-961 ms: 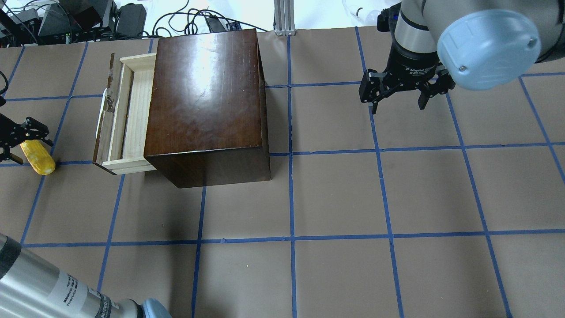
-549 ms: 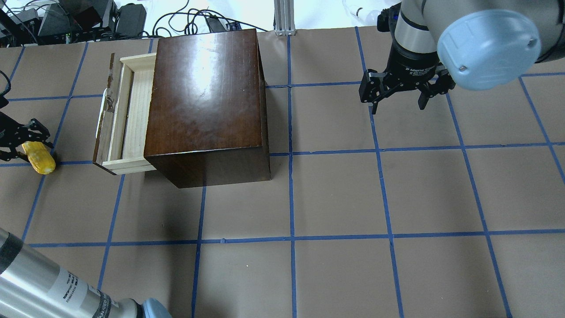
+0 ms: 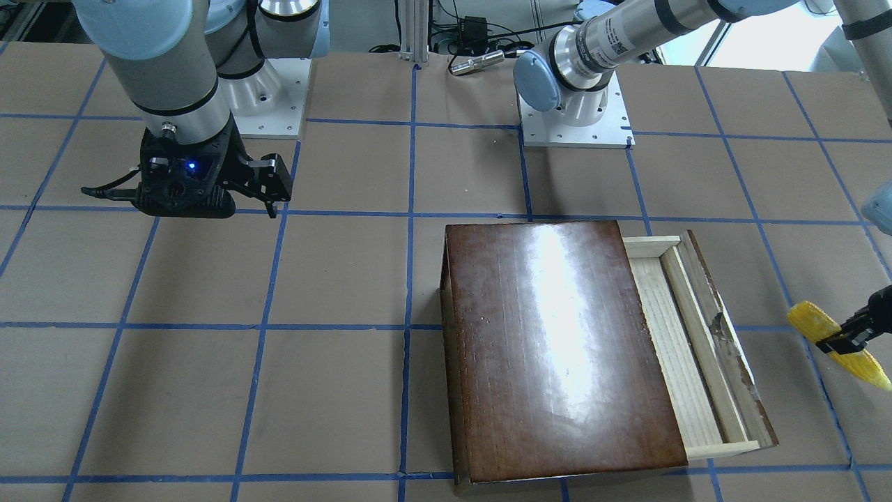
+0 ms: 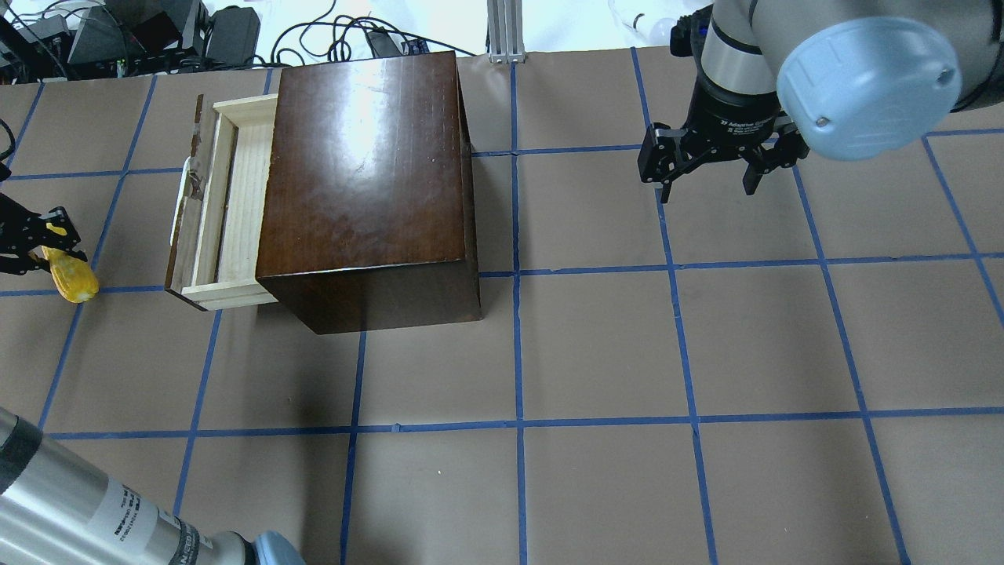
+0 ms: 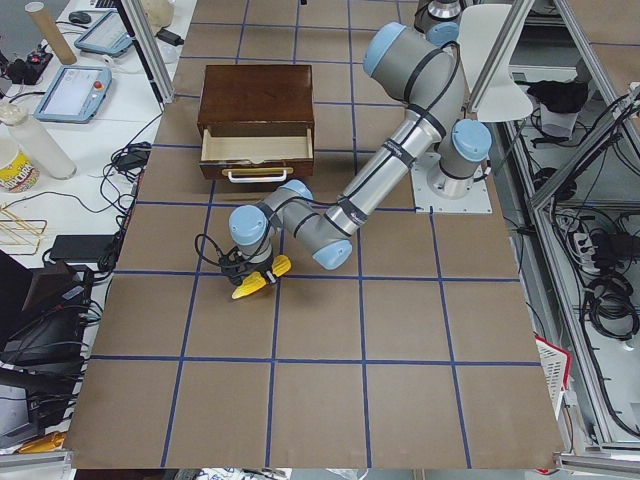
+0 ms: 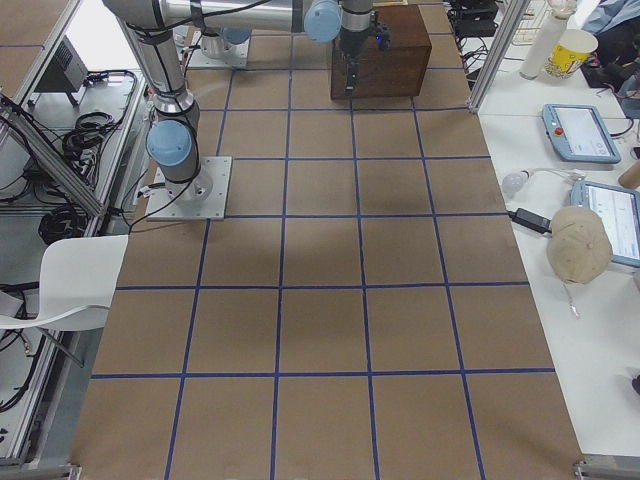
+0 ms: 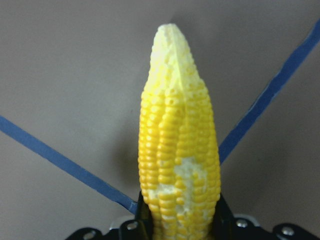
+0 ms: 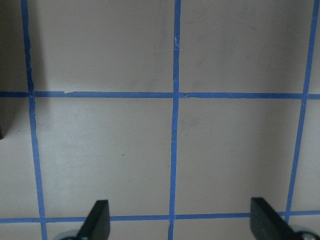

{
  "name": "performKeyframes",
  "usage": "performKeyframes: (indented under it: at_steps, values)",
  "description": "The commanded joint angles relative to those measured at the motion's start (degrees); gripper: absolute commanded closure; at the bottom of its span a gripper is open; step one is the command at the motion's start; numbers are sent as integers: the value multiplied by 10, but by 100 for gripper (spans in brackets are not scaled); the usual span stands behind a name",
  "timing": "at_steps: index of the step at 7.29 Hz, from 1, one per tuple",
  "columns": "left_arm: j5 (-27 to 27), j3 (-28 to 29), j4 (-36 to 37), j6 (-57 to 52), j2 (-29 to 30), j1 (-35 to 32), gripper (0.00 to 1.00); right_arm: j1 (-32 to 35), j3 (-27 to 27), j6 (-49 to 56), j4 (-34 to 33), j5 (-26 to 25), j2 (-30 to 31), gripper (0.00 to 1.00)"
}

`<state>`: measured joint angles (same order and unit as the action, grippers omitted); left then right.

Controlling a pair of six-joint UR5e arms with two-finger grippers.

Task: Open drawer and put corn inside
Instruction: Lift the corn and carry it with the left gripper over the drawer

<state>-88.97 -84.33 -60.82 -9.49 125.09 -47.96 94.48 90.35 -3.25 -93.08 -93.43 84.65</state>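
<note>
The left claw (image 4: 35, 249) is pinching the corn (image 4: 70, 276) about mid-length, its fingers (image 3: 847, 336) pressed against both sides of the cob. From the wrist view the corn's (image 7: 177, 150) pale tapered tip points straight away from the claw, over bare brown worktop between two blue tape lines. Whether the tip touches the worktop I cannot tell.

Just past the claw, on the right arm's side, lies a strip of bare worktop. Next comes the drawer (image 4: 235, 196), pulled partly out, with its worn dark front and pale handle (image 4: 187, 182) facing the claw. Its pale wooden tray is open at the top. Behind the tray stands the glossy dark box (image 4: 369, 165), taller than the drawer's rim.

Well beyond the box, the right claw (image 4: 706, 191) hangs above the worktop with fingers (image 8: 97, 222) spread wide, gripping nothing, over a crossing of tape lines.

The left claw is cut off by the frame edge in both the overhead and front views, so only part of it shows. The box covers the rear of the drawer. In the front view the right claw is mostly hidden behind its wrist housing.
</note>
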Motion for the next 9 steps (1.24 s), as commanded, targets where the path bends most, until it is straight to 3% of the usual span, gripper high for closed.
performKeyframes:
  at_steps: [1, 5, 9]
  values:
    - [0, 30, -27, -46, -30, -33, 100, 0, 0, 0, 0, 1, 0, 0]
    - [1, 146, -239, -48, -113, -141, 100, 0, 0, 0, 0, 3, 0, 0]
    - [1, 138, -294, -48, -145, -254, 100, 0, 0, 0, -1, 2, 0, 0]
